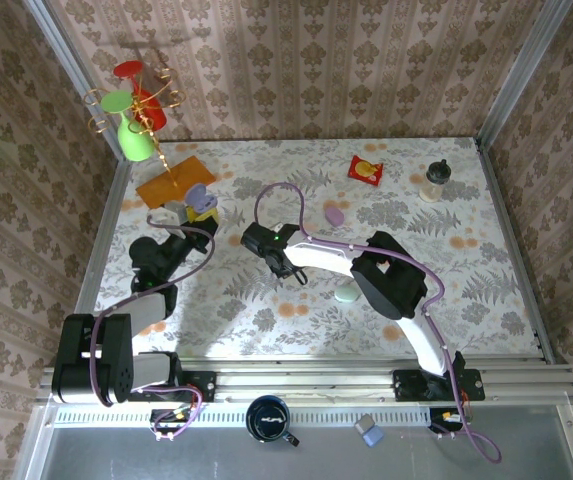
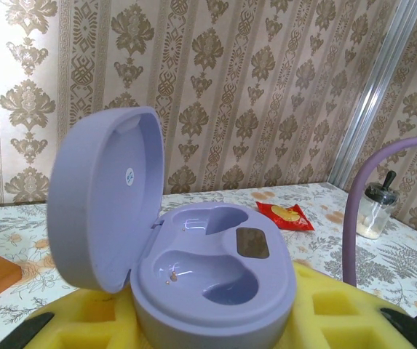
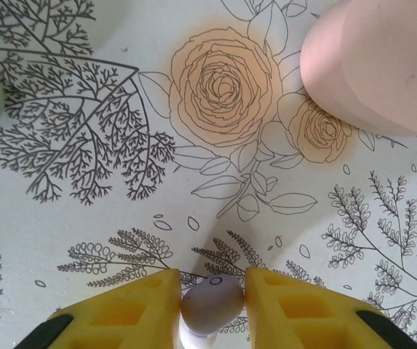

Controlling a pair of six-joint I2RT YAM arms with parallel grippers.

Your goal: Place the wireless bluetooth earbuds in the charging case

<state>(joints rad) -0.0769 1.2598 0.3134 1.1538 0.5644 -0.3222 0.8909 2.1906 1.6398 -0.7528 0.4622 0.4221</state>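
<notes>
**Item 1: right gripper [image 3: 212, 287].** Your yellow foam pads [image 3: 132, 309] stand narrow, pressed to either flank of one earbud [image 3: 212, 304], just above the floral table [image 3: 70, 233].
- Earbud: tiny, pale lilac, smooth, glossy and rounded.
- A paler part trails back toward the wrist, so its long axis seems to run along the fingers. That end is cut off, so you cannot be sure.

**Item 2: left gripper [image 2: 215, 327].** Closed on the charging case [image 2: 215, 283], which sits cradled between its own yellow foam.
- Case: lilac, oval, hard smooth plastic.
- Its lid is hinged open to one side, and two scooped wells face upward, both empty.

**Item 3: bearing.** In the top view the charging case lies left of your right gripper and a little farther from the bases, clearly apart. The right arm carries the earbud and the left arm presents the case. You will likely need to lift, cross leftward and line the earbud up over a well.

**Item 4: nearby.**
- Closed pink case [image 3: 368, 65], matte, beyond the jaws to the right.
- Green case [image 1: 346, 293], beside the right arm.
</notes>
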